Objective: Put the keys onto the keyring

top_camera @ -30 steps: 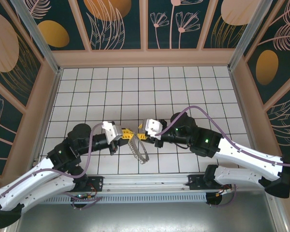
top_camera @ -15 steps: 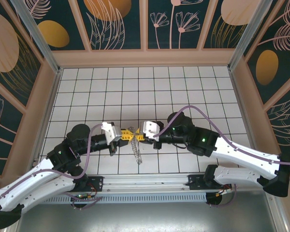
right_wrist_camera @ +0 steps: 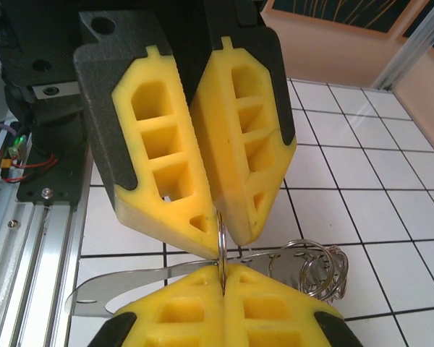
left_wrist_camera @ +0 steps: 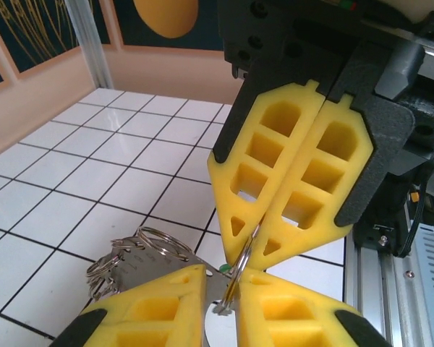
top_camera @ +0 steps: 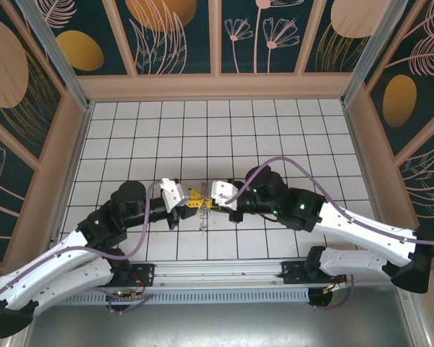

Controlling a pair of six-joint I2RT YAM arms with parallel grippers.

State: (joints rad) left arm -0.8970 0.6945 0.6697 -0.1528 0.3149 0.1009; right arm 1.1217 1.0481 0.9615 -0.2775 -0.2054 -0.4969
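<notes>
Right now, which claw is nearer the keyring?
Right, barely. The right claw is shut on the keyring, while the left claw straddles the same wire from the opposite side with a slim gap showing.

Yellow jaws, silver keyring (left_wrist_camera: 161, 244), white floor (top_camera: 202, 130) gridded with black lines

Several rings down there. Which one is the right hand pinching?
The single ring standing edge-on between the fingertips: the left hand is slightly open around it and the right hand clamps it. The bunch of coiled rings beside it sits outside both grips.
</notes>
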